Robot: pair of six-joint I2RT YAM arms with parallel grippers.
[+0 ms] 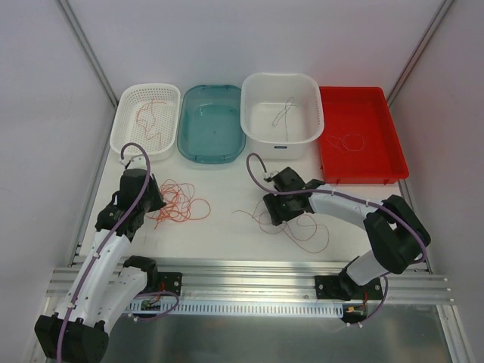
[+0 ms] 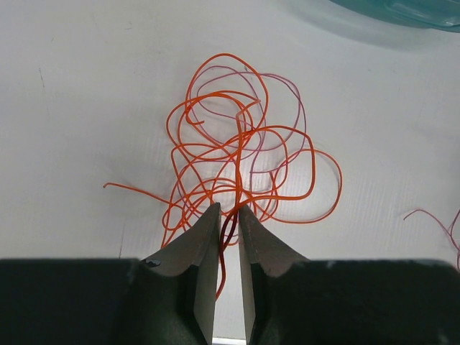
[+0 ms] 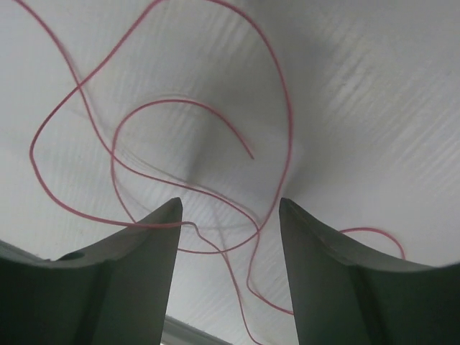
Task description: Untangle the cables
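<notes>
Left fingers (image 2: 208, 233) barely apart around one strand of the orange cables (image 2: 241, 154), pinching it up off the counter. Right fingers (image 3: 159, 233) wide apart over loose pink cables (image 3: 165, 101) flat on the counter (image 1: 219, 181). Two heaps well apart at the front; a few more strands in the white basket (image 1: 151, 87), white tub (image 1: 281, 138) and red tray (image 1: 370, 113) behind. Risk from here: closing on several crossed strands and dragging the knot tighter; snagging a loop while lifting; losing so thin a wire from a loose pinch.
</notes>
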